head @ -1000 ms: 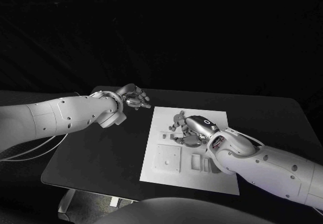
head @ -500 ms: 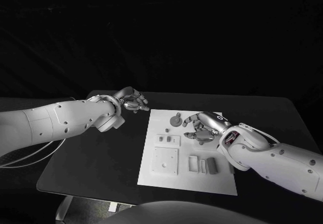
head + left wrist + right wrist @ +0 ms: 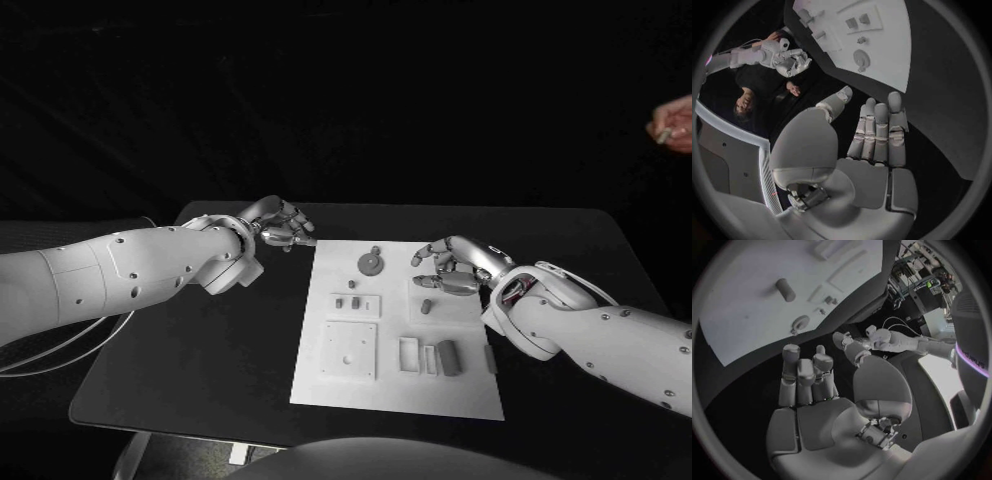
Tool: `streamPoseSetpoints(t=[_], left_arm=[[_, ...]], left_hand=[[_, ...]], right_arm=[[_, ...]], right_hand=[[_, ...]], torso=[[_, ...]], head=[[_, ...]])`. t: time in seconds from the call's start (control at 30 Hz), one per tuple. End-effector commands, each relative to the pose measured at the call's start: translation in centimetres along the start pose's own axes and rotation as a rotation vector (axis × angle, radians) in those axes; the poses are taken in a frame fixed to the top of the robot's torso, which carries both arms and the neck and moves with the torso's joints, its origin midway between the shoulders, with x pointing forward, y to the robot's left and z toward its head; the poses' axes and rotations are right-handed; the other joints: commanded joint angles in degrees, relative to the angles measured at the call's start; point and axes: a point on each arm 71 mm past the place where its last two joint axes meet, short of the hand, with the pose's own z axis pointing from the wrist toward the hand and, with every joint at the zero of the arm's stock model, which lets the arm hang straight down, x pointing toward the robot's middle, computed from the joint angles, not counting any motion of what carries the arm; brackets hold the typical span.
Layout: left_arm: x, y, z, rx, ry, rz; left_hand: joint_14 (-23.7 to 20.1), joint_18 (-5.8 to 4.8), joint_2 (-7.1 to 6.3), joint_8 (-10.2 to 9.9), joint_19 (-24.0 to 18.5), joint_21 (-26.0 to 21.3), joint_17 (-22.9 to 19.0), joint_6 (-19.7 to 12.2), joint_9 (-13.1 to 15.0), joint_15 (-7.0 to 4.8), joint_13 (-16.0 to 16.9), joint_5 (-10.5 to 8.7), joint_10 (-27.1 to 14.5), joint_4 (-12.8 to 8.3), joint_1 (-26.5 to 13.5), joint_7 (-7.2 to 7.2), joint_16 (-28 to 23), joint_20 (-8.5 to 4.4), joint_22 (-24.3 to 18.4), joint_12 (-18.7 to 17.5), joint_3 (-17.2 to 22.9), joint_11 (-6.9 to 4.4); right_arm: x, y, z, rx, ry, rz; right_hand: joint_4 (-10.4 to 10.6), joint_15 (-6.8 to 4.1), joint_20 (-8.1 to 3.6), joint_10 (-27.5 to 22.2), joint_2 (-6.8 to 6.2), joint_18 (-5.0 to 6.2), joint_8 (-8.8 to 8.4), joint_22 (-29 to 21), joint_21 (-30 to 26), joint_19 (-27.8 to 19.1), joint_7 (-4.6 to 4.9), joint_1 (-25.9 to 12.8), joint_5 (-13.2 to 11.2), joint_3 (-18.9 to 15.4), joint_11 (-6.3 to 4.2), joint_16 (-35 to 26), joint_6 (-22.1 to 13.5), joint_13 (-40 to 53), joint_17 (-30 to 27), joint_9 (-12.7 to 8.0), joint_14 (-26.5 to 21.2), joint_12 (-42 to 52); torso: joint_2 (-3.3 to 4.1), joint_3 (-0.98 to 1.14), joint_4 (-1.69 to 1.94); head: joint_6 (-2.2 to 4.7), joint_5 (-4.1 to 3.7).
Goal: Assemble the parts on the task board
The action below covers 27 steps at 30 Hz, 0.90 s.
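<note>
Hands released: draw right hand (image 3: 450, 268) back from short peg (image 3: 427, 303) on task board (image 3: 397, 385); keep left hand (image 3: 283, 225) beside board.

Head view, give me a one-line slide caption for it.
Both hands, left hand and right hand, hover empty at the task board, grey parts unassembled.

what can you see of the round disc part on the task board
The round disc part is a small grey piece lying flat on the white task board, near its far edge on the robot's left half. It has a raised hub at its centre and a short stub at its far rim. Its material looks like matte plastic or metal; I cannot tell which. Nothing touches it: the right hand hovers beside it, the left hand off the board.
</note>
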Motion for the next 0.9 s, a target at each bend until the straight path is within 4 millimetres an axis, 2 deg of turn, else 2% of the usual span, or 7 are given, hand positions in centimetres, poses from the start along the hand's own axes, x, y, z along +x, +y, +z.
streamPoseSetpoints(t=[0.03,0.33,0.57,0.8,0.9], left_arm=[[0.1,-0.3,0.0,0.023,-0.003,-0.016],[0.2,-0.5,0.1,0.028,0.002,-0.024],[0.1,-0.4,0.1,0.022,-0.003,-0.049],[0.1,-0.4,0.1,0.027,-0.005,-0.054],[0.1,-0.4,0.1,0.029,-0.008,-0.059]], left_hand=[[0.21,2.12,0.53,0.28,0.28,-0.37,-0.09,-0.03,0.09,0.27,-0.09,0.22,0.28,0.11,0.08,0.33,-0.39,0.32,-0.08,-0.19,-0.35,-0.02],[0.26,2.14,0.65,0.45,0.35,-0.48,-0.12,0.23,0.16,0.26,-0.20,0.23,0.41,0.06,0.10,0.24,-0.42,0.31,-0.09,-0.45,-0.39,-0.03],[0.52,2.17,1.20,0.71,0.63,-0.56,-0.14,0.64,0.26,0.15,-0.25,0.25,0.98,0.02,0.13,0.07,-0.38,0.26,-0.07,-0.61,-0.42,-0.18],[0.65,2.18,1.41,0.82,0.76,-0.62,-0.16,0.84,0.31,0.08,-0.27,0.25,1.26,-0.07,0.17,-0.02,-0.37,0.21,-0.05,-0.70,-0.47,-0.27],[0.71,2.18,1.48,0.86,0.83,-0.64,-0.17,0.91,0.32,0.05,-0.28,0.25,1.37,-0.10,0.18,-0.05,-0.37,0.19,-0.05,-0.74,-0.49,-0.30]], right_arm=[[-0.4,-0.7,0.1,0.023,-0.009,0.168],[-1.7,-3.1,-0.3,0.089,-0.054,0.188],[-2.7,-4.9,-0.8,0.131,-0.089,0.182],[-3.1,-5.5,-1.3,0.145,-0.098,0.175],[-3.2,-5.7,-1.5,0.145,-0.099,0.158]], right_hand=[[-0.10,-0.01,0.00,-0.74,0.74,1.17,0.37,-0.08,-0.31,-0.68,0.71,0.00,-0.03,-0.44,0.06,-0.35,-0.19,-0.09,-0.01,-0.09,-0.69,0.11],[-0.20,0.00,0.08,-0.86,1.13,1.17,0.37,-0.10,-0.43,-0.83,0.73,-0.02,-0.02,-0.48,0.07,-0.45,-0.24,-0.15,-0.02,-0.16,-0.84,0.06],[-0.62,-0.05,0.06,-0.86,1.79,1.17,0.51,-0.08,-0.44,-0.86,0.67,0.73,0.00,-0.30,0.02,-0.43,-0.11,-0.17,0.02,-0.20,-0.87,0.14],[-0.84,-0.17,-0.02,-0.82,2.19,1.17,0.80,0.03,-0.36,-0.87,0.54,2.41,-0.01,-0.12,-0.11,-0.37,0.21,-0.19,0.10,-0.21,-0.85,0.29],[-0.88,-0.22,-0.06,-0.78,2.32,1.17,0.91,0.10,-0.31,-0.88,0.49,3.33,0.00,-0.07,-0.16,-0.34,0.29,-0.21,0.13,-0.22,-0.82,0.35]], torso=[[-0.02,-0.19,-0.02],[0.02,-0.20,0.17],[0.02,-0.22,0.08],[0.02,-0.19,0.12],[0.01,-0.22,0.20]], head=[[0.19,-0.37],[0.53,-1.20],[0.73,-1.61],[0.73,-1.83],[0.95,-2.07]])
